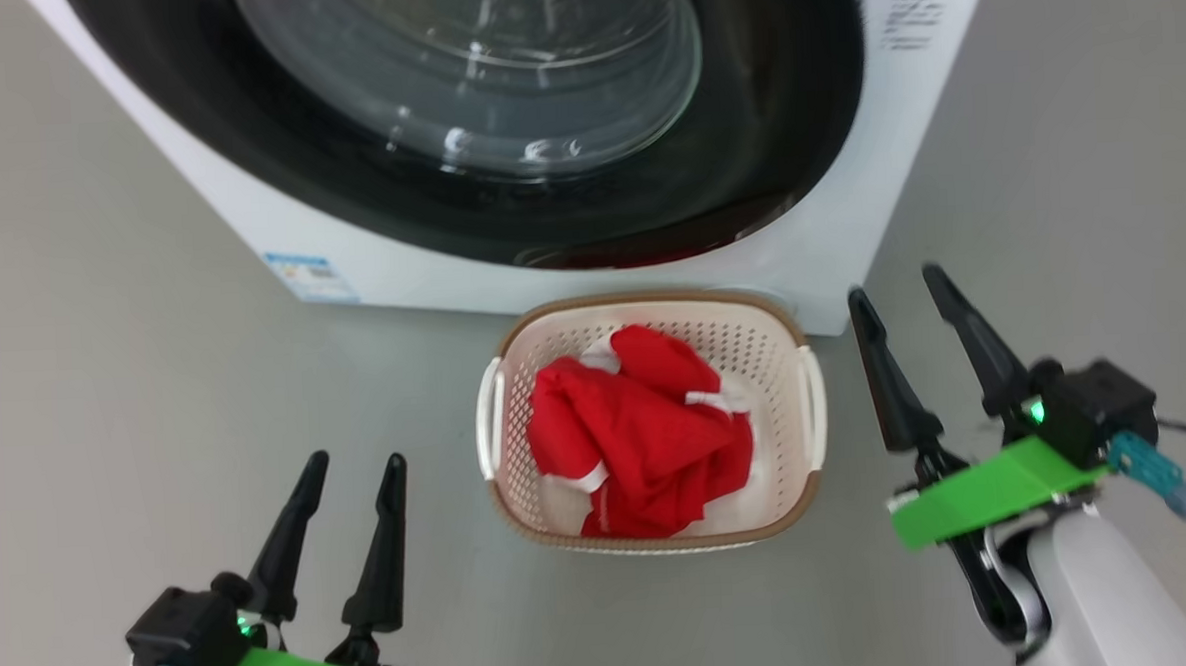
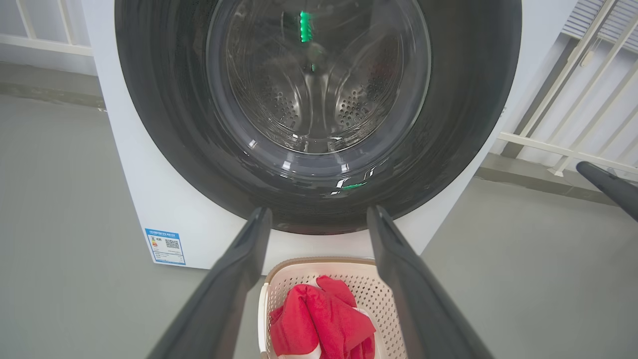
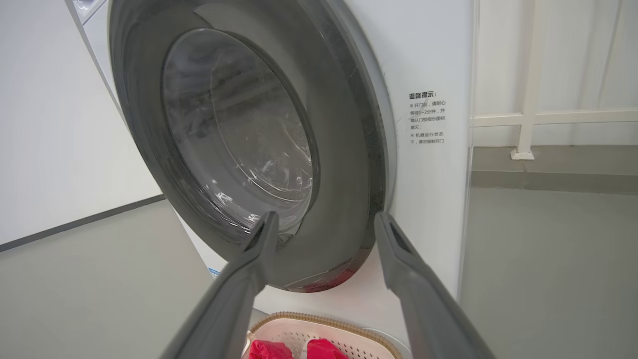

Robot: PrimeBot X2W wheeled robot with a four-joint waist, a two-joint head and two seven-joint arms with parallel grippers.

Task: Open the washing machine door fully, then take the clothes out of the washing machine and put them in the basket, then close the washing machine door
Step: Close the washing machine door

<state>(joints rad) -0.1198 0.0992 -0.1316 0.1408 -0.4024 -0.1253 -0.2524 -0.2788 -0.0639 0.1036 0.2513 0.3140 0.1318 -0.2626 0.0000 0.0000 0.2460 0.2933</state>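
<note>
We have the clothes (image 1: 637,431) heaped in the basket (image 1: 744,341). It sits on the floor right at the foot of the washing machine (image 1: 247,208), close enough for things to drop straight down from the opening. The door (image 1: 794,114) lies flat against the machine's front, so we judge the closing done or nearly so; whether it has latched we cannot tell.

Our left gripper (image 1: 356,461) hangs low to the left of the basket, fingers spread and holding nothing, well out of the door's way. Our right gripper (image 1: 894,288) stands to the right of the basket near the machine's lower corner, also spread and empty, clear of the door's rim.

The head view gives us both grippers and the whole basket at once, but cuts off the door's top. The left wrist view looks straight through the glass to the drum (image 2: 319,99), which looks empty of red, and it catches the blue sticker (image 2: 165,246). The right wrist view takes the door from the side. There its rim sits against the white front with no gap we can make out, next to a printed label (image 3: 426,118).
</note>
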